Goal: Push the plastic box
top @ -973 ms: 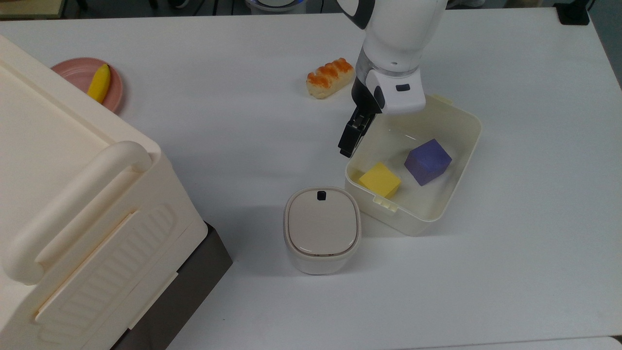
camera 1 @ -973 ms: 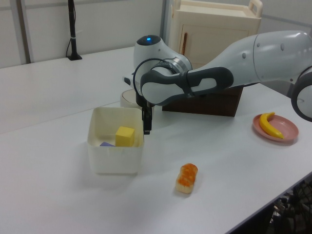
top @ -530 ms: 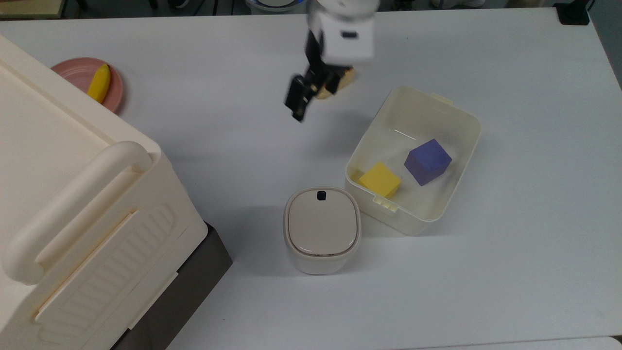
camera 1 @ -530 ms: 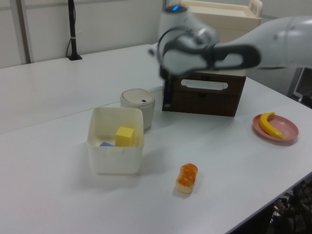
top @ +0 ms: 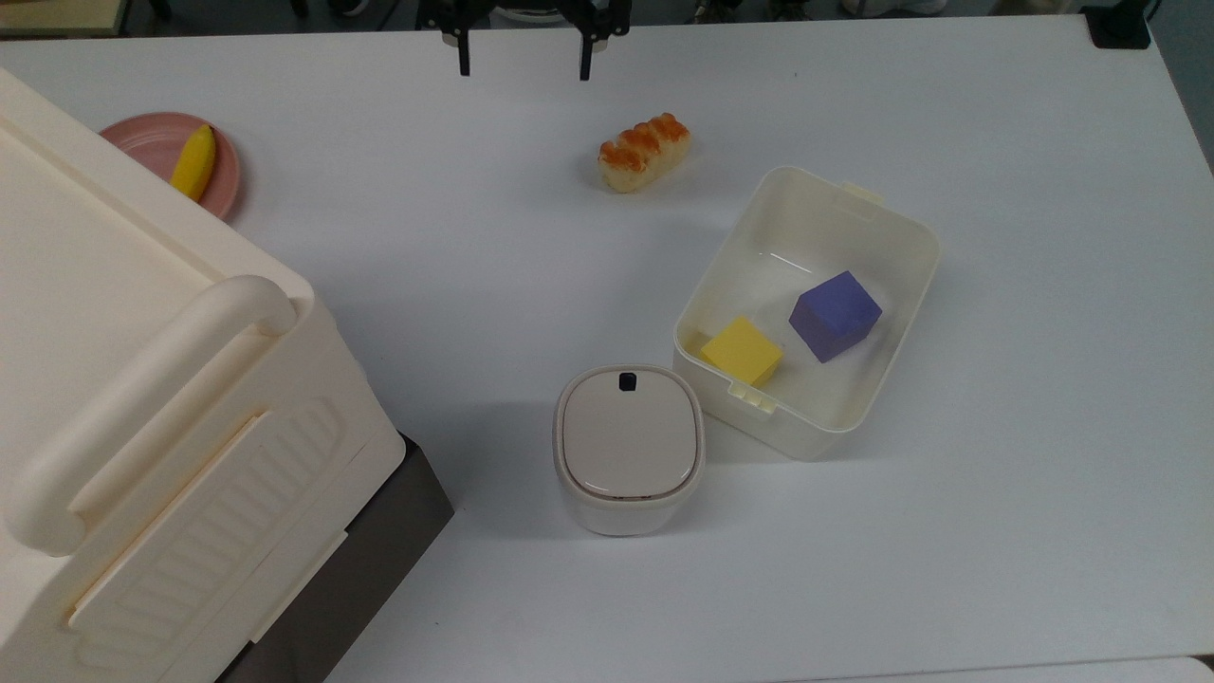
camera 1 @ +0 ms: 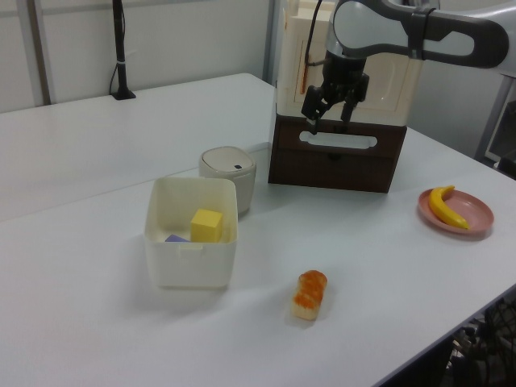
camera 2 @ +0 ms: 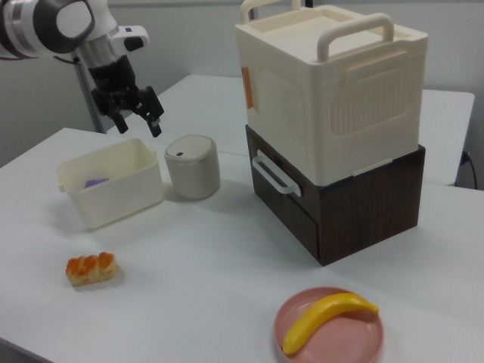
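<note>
I see the black two-finger gripper (camera 1: 330, 122) raised high, jaws spread wide, empty. The lidless cream-white plastic box (top: 887, 249) sits on the white table (top: 1043, 493), touching the small lidded bin (top: 628, 446).

The arm (camera 1: 435, 28) has smooth, rounded white shells joined by dark grey bands at the joints, tube-like in form. Its wrist ends in a white block with a small dark mark in the right view. The gripper (camera 2: 136, 113) is black, with two slim, straight fingers (top: 464, 52).
</note>
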